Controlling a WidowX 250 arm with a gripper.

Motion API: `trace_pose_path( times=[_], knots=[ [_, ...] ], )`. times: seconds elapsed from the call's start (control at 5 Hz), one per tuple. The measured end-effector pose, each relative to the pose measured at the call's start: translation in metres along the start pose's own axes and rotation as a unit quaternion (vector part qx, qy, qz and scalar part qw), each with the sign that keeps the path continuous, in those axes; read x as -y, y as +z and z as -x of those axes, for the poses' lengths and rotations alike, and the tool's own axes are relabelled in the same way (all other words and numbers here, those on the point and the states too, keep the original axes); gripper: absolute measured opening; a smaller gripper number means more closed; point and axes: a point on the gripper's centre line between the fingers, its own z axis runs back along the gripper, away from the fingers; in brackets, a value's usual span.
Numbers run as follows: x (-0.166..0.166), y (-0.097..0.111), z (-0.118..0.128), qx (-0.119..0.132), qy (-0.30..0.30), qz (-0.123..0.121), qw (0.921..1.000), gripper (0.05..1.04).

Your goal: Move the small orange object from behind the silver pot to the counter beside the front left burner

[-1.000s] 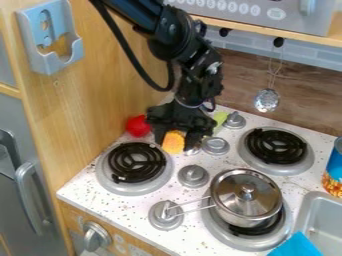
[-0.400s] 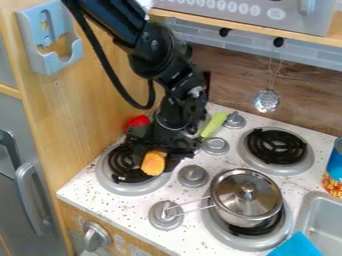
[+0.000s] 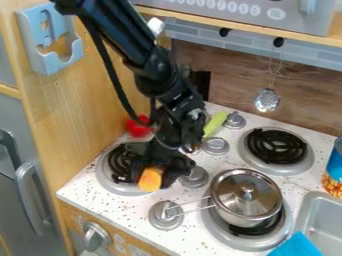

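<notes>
Over the front-left burner (image 3: pixel 119 167) hangs the black gripper (image 3: pixel 152 175), shut on an orange object (image 3: pixel 151 179). The orange object shows between its fingers, above the burner's right edge, and I cannot tell whether it touches the stove. Part of the burner's coil is hidden under the gripper. A red object (image 3: pixel 138 127) lies behind the gripper beside the wooden wall, and a green elongated object (image 3: pixel 214 124) is behind it to the right.
A lidded metal pot (image 3: pixel 246 197) stands on the front-right burner, its handle pointing left. Several grey knobs, one of them (image 3: pixel 165 215) at the front, rise from the stove top. A can (image 3: pixel 334 170) and the sink (image 3: pixel 320 217) are at the right; a ladle (image 3: pixel 266 100) hangs behind.
The gripper has moved toward the front and somewhat left with the orange object, from the back of the stove to over the front-left burner. More of the green object is uncovered.
</notes>
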Motion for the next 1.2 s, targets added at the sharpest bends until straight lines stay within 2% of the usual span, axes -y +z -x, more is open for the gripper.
trace_pose_path(
  times=[0.4, 0.6, 0.8, 1.0, 1.2],
  knots=[
    [0.009, -0.024, 0.002, -0.025, -0.021, -0.008, 0.9994, 0.731],
    [0.007, -0.024, 0.001, -0.031, -0.019, -0.005, 0.9993, 0.794],
    [0.008, -0.023, 0.002, -0.039, -0.015, 0.006, 0.9991, 1.011],
    [0.008, -0.001, -0.002, -0.053, -0.013, 0.044, 0.9975, 1.010],
    [0.008, 0.014, -0.007, -0.070, -0.016, 0.047, 0.9963, 1.009]
  ],
)
